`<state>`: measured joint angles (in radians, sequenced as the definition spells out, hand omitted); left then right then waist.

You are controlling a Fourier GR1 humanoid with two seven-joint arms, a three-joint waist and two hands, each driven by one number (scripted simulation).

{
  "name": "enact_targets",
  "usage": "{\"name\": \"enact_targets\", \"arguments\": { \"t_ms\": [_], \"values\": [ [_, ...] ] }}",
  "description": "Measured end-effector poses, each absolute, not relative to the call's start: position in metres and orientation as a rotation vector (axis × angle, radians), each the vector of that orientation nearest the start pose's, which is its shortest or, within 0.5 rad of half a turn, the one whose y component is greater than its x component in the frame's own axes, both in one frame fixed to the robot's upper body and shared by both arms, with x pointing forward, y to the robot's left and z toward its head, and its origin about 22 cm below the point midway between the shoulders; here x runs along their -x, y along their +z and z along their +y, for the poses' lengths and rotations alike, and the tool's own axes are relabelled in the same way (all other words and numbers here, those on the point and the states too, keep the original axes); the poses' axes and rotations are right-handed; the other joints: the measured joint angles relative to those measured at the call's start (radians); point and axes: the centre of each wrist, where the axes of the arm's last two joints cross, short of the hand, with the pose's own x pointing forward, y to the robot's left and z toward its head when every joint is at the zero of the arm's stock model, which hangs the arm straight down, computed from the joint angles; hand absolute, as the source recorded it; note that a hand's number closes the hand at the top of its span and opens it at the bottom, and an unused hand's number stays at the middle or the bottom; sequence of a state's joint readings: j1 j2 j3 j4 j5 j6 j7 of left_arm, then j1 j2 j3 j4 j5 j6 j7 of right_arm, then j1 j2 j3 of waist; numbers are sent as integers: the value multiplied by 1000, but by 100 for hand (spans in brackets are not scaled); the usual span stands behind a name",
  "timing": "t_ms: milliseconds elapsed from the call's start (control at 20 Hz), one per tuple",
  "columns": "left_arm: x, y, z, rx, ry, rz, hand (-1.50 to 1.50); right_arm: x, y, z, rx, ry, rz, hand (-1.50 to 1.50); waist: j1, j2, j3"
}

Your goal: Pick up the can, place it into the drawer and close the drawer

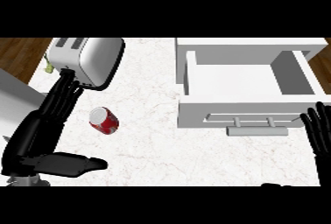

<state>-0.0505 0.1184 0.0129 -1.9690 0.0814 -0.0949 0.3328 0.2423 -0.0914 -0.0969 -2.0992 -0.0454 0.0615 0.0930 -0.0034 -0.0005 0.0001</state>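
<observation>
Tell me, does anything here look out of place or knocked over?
Nothing looks spilled or broken. One oddity: the left hand points its straight fingers at the toaster, not the red can. The drawer stands open.

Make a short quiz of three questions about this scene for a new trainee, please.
1. True or false: the red can is already inside the drawer.
2. Which appliance stands near the fingertips of the left hand? A) kettle B) toaster C) blender
3. Fill in: the drawer is ___ (open or closed).
Key: 1 false, the can is on the counter, between the left hand and the drawer; 2 B; 3 open.
</observation>
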Motion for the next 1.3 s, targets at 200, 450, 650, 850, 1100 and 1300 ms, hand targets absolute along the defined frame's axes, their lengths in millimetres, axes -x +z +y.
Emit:
{"name": "enact_targets", "arguments": {
  "t_ms": [200,450,650,850,1100,1300],
  "values": [
    [-241,103,241,36,-163,-1665,-150,-168,82,-290,161,4,-1783,-150,-1,0,0],
    [-250,89,245,32,-164,-1656,-150,-165,80,-289,164,11,-1780,-150,0,0,0],
    [-256,70,247,22,-155,-1649,-150,-164,80,-292,171,16,-1784,-150,0,0,0],
    [-263,54,250,14,-141,-1641,-150,-167,75,-293,176,23,-1780,-150,0,0,0],
    [-265,28,255,-5,-131,-1626,-150,-161,72,-294,172,16,-1780,-150,-1,0,0],
    [-268,11,264,-25,-122,-1617,-150,-164,75,-298,169,11,-1784,-150,0,0,0]
  ]
}}
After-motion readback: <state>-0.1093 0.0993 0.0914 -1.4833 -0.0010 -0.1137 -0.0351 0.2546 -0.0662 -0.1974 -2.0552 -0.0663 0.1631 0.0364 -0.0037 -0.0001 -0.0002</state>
